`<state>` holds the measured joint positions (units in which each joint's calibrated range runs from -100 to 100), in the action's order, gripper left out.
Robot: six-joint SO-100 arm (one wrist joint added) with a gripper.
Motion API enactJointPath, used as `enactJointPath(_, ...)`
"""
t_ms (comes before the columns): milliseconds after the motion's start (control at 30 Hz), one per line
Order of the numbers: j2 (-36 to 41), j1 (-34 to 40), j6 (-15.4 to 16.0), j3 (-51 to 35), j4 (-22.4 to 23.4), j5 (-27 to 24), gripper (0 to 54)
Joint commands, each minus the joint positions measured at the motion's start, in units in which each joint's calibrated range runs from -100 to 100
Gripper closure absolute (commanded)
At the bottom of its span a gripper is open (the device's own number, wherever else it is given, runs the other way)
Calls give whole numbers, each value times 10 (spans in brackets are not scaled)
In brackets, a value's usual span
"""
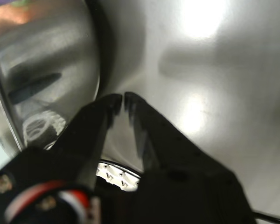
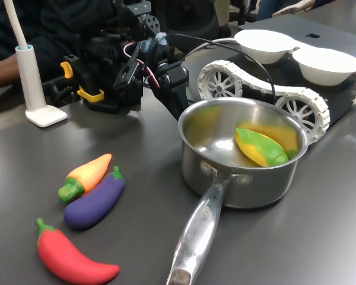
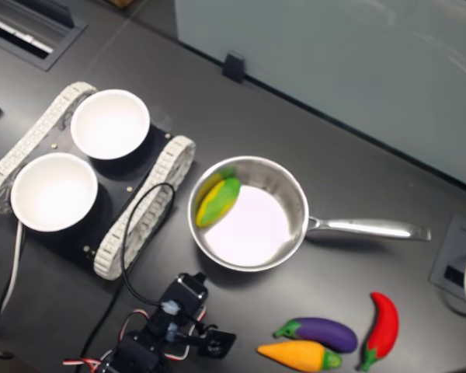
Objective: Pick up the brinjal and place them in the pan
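1. Wrist view shows the gripper [image 1: 123,99] with its two dark jaws drawn almost together, tips nearly touching and nothing between them, so the arm carries nothing.
2. Beside those tips in the wrist view curves the shiny outer wall of the pan [image 1: 51,70], which suggests the arm sits low beside the pan rather than over the vegetables.
3. In the second exterior view the arm [image 3: 179,322] is folded near its base at the lower edge, well apart from the brinjal [image 3: 322,332].
4. The brinjal lies flat on the dark table [image 2: 136,148], touching or just beside the carrot [image 2: 86,175], with the red chilli [image 2: 71,258] near them; it is outside the pan, so the task looks not yet begun.
5. The pan stands upright in both exterior views, its long handle [image 3: 365,228] pointing toward the second exterior view's right, leaving the open bowl free to receive a drop from above.
6. A yellow-green corn cob [image 2: 261,148] already rests against the inner wall of the pan, leaving bare floor beside it.
7. Two white bowls [image 3: 109,124] sit on a tracked vehicle [image 3: 144,210] beyond the pan, out of the likely path.
8. Because the carrot crowds the brinjal, a grasp probably needs the jaws opened and set across the purple body from the free side.
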<state>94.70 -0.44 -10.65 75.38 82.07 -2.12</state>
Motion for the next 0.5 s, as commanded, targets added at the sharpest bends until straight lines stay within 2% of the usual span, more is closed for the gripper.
enactJointPath(0, 7, 23, -7, -15, -1, 30, 534)
enactJointPath(467, 7, 22, -7, -15, -1, 30, 534)
